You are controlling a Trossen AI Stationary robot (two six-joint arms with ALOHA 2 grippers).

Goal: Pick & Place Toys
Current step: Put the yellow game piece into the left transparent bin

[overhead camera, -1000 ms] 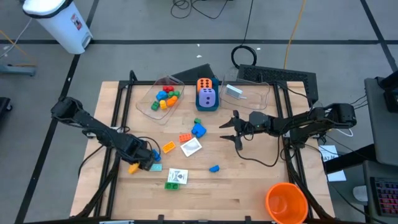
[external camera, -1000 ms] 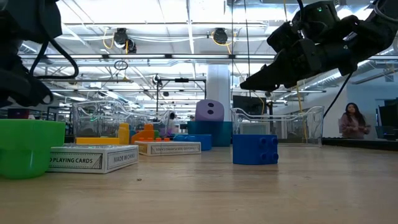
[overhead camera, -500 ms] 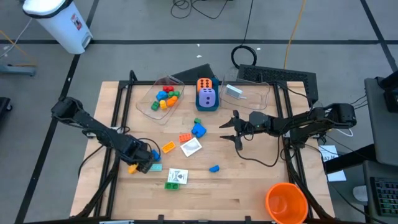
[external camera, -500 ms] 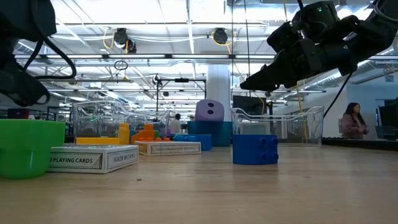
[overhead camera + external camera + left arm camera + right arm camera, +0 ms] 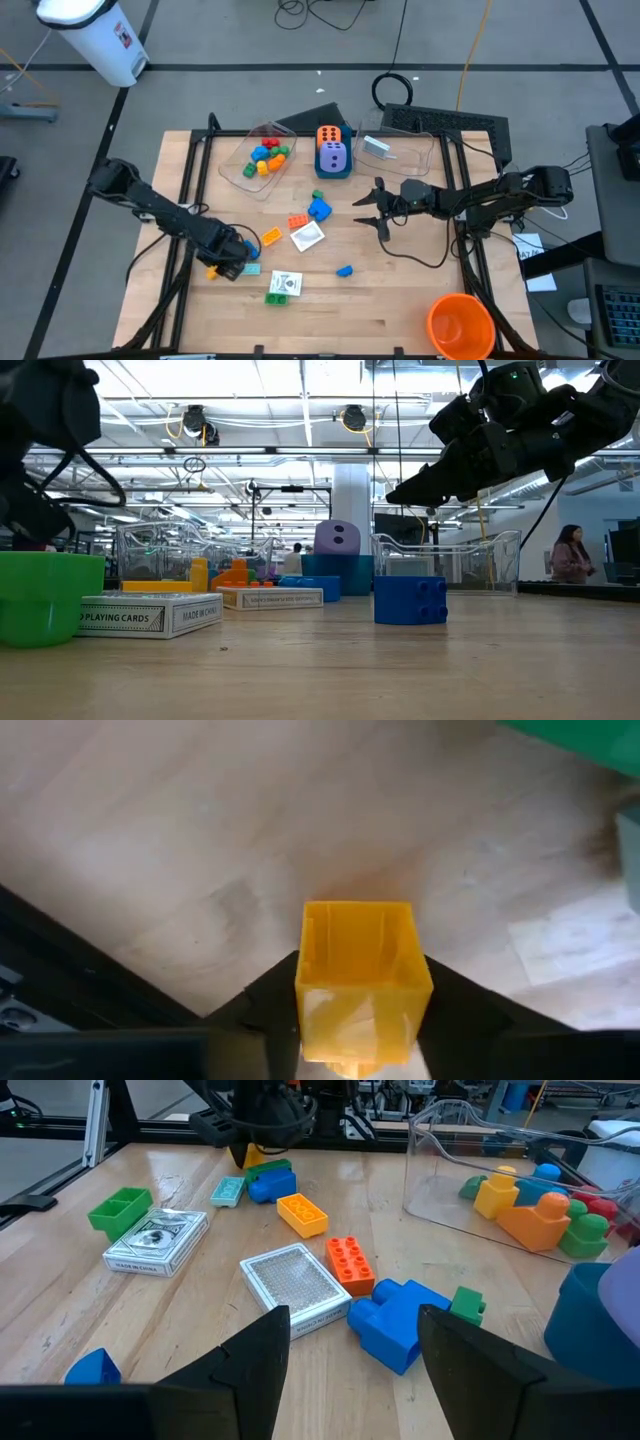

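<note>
Holding a yellow brick (image 5: pixel 358 982) clamped in my left gripper (image 5: pixel 222 266), I'd lift straight before carrying; right gripper (image 5: pixel 372 212) hangs open.

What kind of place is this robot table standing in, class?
Probably a robotics lab or workshop: an open hall with ceiling lights, more workbenches behind, loose cables on the floor, and a person in the background.

We note the left gripper (image 5: pixel 362 1020) pads are cut off by the frame edge in the left wrist view; its yellow hollow plastic brick (image 5: pixel 360 982) runs off the edge too. Green plastic piece (image 5: pixel 590 735) is cropped at a corner, shape not determinable. In the high view, the small teal flat piece (image 5: pixel 250 268) beside the left gripper is partly covered, too small to ID. In the low view, the rectangular green plastic piece (image 5: pixel 38 598) is cut by the frame edge.
</note>
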